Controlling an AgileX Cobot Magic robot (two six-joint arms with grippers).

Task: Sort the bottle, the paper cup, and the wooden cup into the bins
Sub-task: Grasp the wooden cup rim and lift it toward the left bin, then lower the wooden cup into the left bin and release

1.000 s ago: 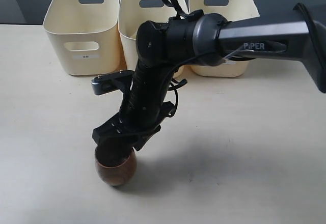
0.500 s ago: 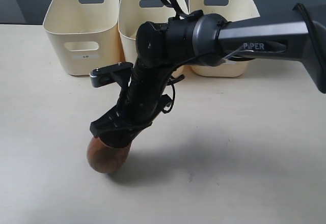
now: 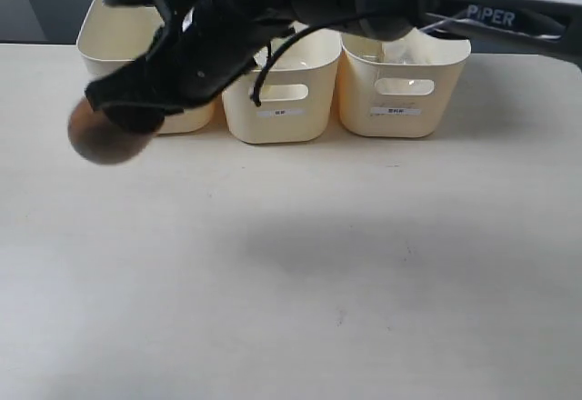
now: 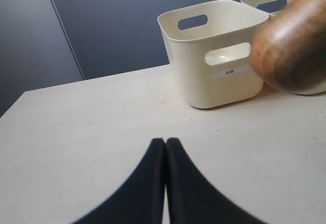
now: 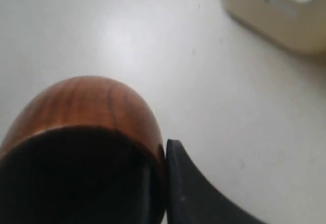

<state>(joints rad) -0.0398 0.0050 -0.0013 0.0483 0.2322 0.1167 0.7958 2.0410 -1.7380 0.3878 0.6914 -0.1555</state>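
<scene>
In the exterior view, the right gripper pinches the rounded reddish-brown wooden cup in the air, before the leftmost of three cream plastic bins. The left wrist view shows the left gripper pressed together above the beige table. The right wrist view shows a black finger against the cup's rim.

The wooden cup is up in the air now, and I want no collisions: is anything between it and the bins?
Nothing visible blocks it. The wooden cup, held by the right gripper, hangs above the table just in front of the leftmost of the bins, with only open air between them.
</scene>
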